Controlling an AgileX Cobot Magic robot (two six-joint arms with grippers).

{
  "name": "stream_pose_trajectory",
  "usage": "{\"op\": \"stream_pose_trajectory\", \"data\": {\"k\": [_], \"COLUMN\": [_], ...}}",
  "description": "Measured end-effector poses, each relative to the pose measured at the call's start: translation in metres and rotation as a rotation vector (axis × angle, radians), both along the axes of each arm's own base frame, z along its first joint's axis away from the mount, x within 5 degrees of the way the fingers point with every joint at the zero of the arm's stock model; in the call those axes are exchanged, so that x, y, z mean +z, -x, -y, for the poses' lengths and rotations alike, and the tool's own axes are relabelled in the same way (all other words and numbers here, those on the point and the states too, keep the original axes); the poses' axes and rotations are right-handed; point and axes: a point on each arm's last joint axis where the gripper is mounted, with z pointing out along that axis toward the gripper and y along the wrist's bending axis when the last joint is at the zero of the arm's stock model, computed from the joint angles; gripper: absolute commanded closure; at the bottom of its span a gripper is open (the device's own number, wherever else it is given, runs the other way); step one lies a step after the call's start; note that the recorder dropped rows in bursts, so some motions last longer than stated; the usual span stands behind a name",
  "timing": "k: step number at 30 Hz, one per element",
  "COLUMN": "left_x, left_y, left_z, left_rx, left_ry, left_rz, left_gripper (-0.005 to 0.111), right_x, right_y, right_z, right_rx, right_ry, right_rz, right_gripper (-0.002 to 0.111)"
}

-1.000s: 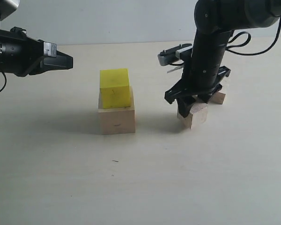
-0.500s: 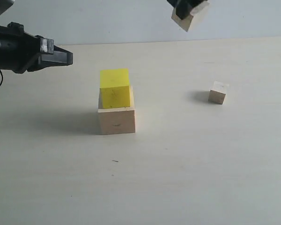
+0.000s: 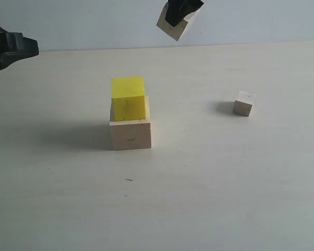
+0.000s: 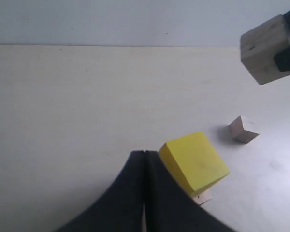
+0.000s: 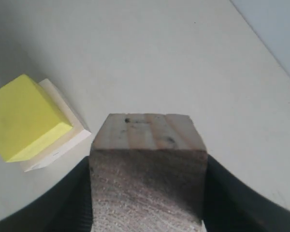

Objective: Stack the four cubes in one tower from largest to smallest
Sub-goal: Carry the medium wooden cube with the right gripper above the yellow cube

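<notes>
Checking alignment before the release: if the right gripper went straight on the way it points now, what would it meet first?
Probably bare table: the right gripper, holding the medium wood cube, points down beside the yellow cube, not over it. Depth is unclear.

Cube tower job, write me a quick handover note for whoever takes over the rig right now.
Right gripper: shut on the medium wood cube, held high in the air.
Left gripper: shut, empty, off to the left.
Done: yellow cube sits on large wood cube.
Left: medium wood cube onto yellow cube, then small wood cube, lying alone at the right, on top.
</notes>
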Motion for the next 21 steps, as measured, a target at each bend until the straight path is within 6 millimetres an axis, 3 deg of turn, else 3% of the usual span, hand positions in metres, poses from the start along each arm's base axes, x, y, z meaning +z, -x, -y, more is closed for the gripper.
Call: {"op": "stream_pose_trajectory", "data": {"k": [8, 21], "left_x": [0.001, 0.001], "left_y": [0.011, 0.014], "left_z": [-0.001, 0.003], "left_rx": [-0.003, -0.053], "left_ry": [0.011, 0.032], "left_rz": [0.004, -0.007], "left_gripper": [0.107, 0.107], "right_x": [-0.002, -0.003], "right_y": [0.021, 0.053], "right_z": [-0.038, -0.084], "right_rx": [0.111, 0.239], "right_ry": [0.066, 0.101], "right_rz": [0.03, 0.056], "right_gripper": [0.108, 0.108]}}
